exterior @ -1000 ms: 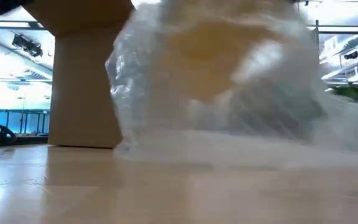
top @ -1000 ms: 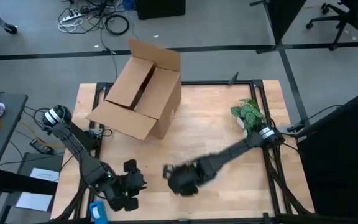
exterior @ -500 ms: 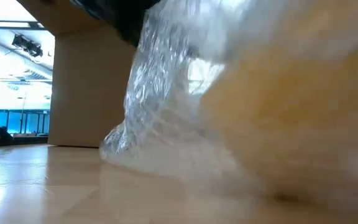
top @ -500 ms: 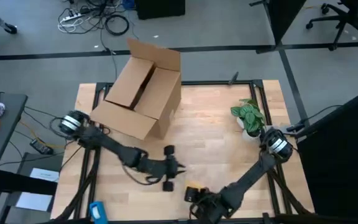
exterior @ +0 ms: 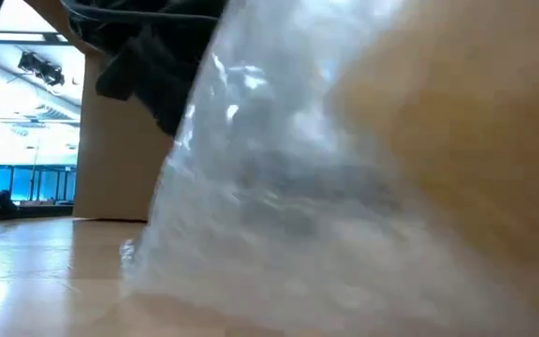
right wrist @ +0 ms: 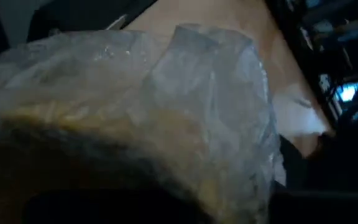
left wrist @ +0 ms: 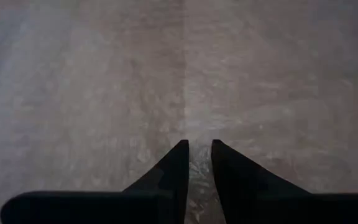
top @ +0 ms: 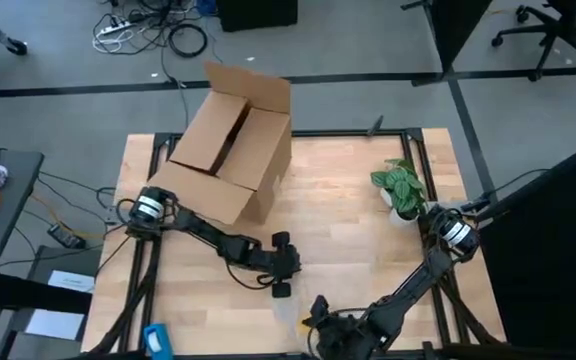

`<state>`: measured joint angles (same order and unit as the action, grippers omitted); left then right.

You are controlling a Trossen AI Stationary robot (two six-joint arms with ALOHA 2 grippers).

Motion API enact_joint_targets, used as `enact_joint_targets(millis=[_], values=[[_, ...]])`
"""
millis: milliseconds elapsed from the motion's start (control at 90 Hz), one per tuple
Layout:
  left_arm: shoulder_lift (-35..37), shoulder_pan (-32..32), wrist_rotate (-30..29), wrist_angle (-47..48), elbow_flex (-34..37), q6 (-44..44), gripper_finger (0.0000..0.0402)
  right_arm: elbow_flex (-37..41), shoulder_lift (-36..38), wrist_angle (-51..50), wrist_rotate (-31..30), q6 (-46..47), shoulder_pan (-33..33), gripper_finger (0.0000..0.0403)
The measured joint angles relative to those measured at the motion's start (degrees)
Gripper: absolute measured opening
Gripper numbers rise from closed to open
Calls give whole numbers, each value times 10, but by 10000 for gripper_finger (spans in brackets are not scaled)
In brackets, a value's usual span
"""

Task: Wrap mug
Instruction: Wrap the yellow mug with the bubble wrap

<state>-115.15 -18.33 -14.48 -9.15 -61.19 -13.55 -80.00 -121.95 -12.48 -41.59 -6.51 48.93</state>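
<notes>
The mug (top: 311, 322) is sitting inside clear plastic wrap (exterior: 279, 206) near the table's front edge, by the right tool (top: 320, 328), grip unclear; left tool (left wrist: 196, 149) is pinching the wrap, nearly closed.

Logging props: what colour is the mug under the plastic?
Yellow-orange; the mug shows best through the plastic sheet in the low view.

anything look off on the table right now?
Yes: the cardboard box sits tilted at the far-left corner, flaps open. The plastic sheet bunches right against the low camera, a yellow-orange mass behind it, probably the mug, near the table's front edge.
</notes>
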Motion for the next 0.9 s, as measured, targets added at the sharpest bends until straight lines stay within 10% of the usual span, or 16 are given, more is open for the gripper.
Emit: enact_joint_targets(millis=[433,900], values=[[12,0,2,52,1,-31,54,167,-1,214,-116,360,36,12],[14,7,4,57,2,-45,54,196,16,191,-38,425,33,194]])
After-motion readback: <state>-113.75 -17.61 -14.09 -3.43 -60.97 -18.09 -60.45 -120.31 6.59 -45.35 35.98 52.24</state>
